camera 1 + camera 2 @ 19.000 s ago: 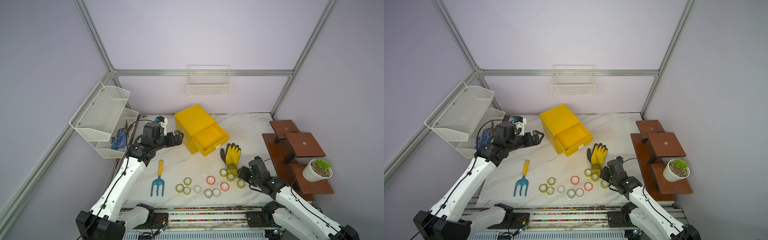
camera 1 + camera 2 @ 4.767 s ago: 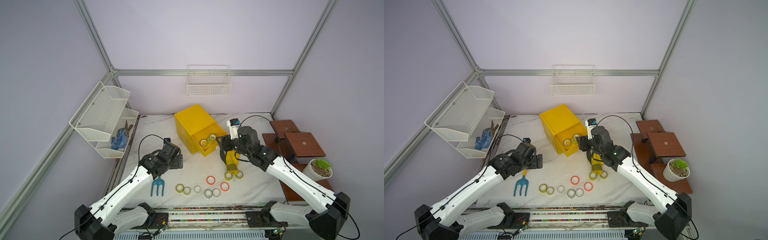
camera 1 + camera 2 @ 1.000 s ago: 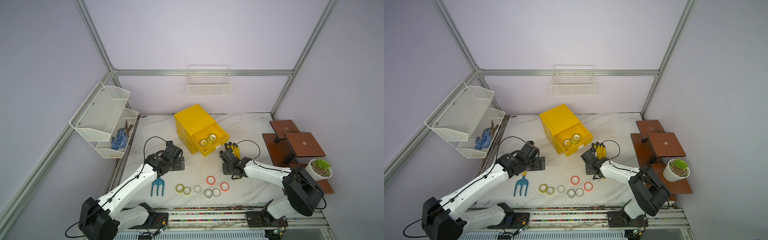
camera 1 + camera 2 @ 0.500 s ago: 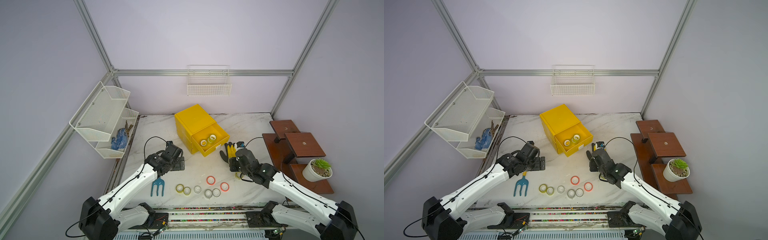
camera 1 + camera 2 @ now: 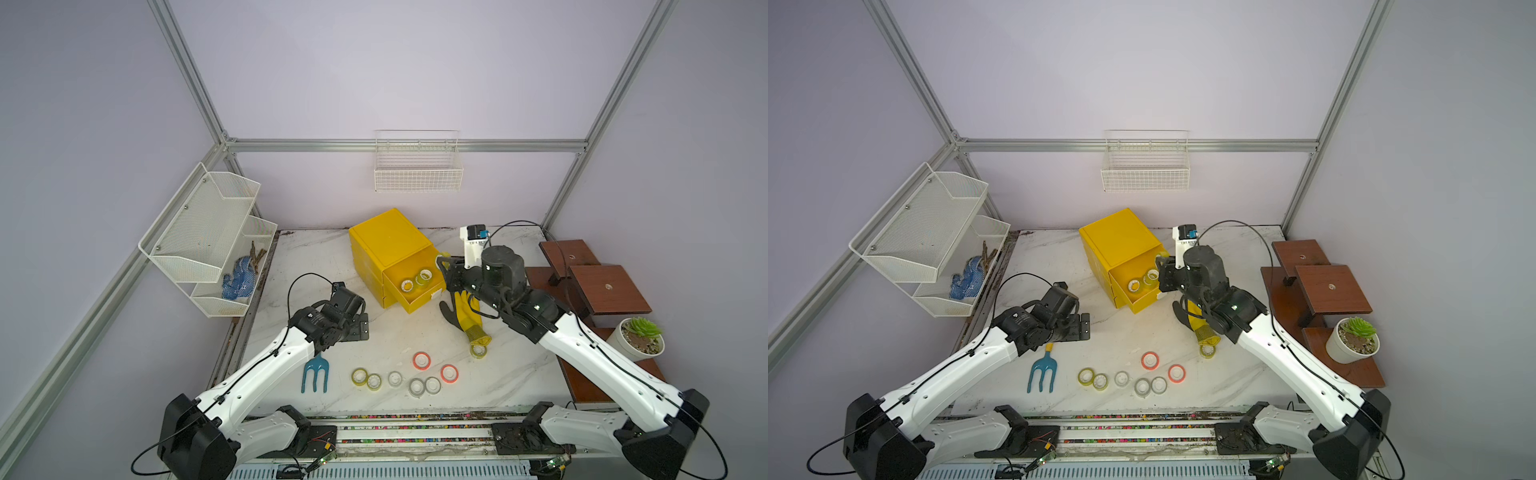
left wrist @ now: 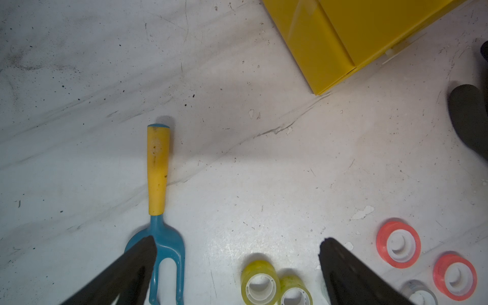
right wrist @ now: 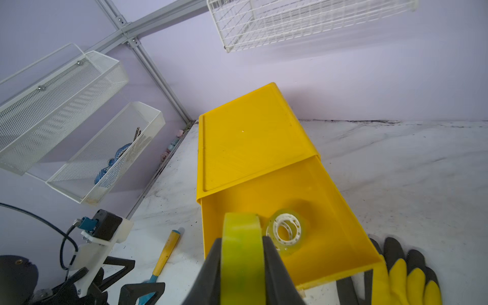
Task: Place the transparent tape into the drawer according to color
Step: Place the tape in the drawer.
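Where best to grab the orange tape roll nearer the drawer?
Across the outer rim, straight down from above, I'd say. The orange roll lies flat, hole up, touching no neighbour, so its rim is free all round.

Right tool [image 7: 242, 239] clamped tight, arm outstretched; left tool [image 6: 237, 239] spread wide, hanging low.

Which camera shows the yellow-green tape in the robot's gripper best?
The right wrist view: the tape roll fills the middle, pinched in the right gripper by the open drawer. Both top views show only a small yellow-green speck; the left wrist view misses it.
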